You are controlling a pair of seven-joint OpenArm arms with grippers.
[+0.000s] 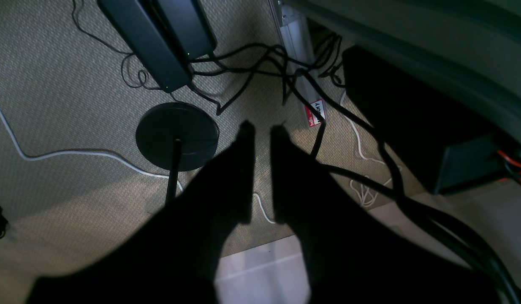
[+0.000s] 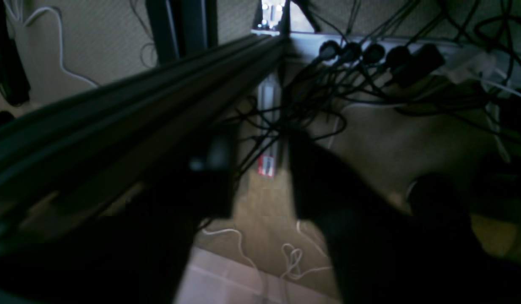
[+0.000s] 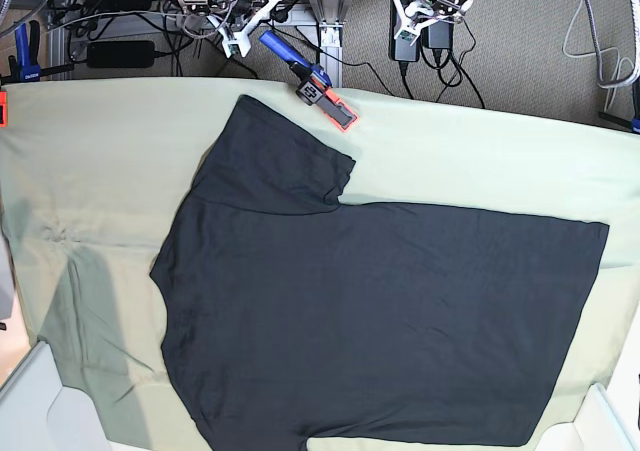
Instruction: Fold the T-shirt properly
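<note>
1. We see the pale green cloth (image 3: 90,161) covering the desk in the base view, with a wrinkled patch near its left edge.
2. The T-shirt (image 3: 380,321) lies flat and spread on that cloth, plain black side up, collar end to the left and hem to the right; one short sleeve (image 3: 275,161) points toward the far edge, and the near side runs out of the bottom of the picture.
3. Just beyond the sleeve, a blue and orange clamp (image 3: 318,89) sits at the far edge of the desk, close to the shirt but not touching it.
4. Neither arm appears over the desk in the base view — both wrist cameras look down at carpet and cables off the desk.
5. In the right wrist view, the right hand (image 2: 260,177) shows as two dark, blurred fingers (image 2: 328,198) with a clear gap between them — apart, holding nothing, above a tangle of black cables (image 2: 328,84) and a dark frame rail (image 2: 129,105).
6. In the left wrist view, the left hand (image 1: 259,128) has its fingers (image 1: 239,169) standing close but with a narrow slit of carpet visible between the tips; nothing is held.
7. Below that hand sit a round black stand base (image 1: 177,135), a white cable (image 1: 74,153) and a red-and-white name sticker (image 1: 315,112).
</note>
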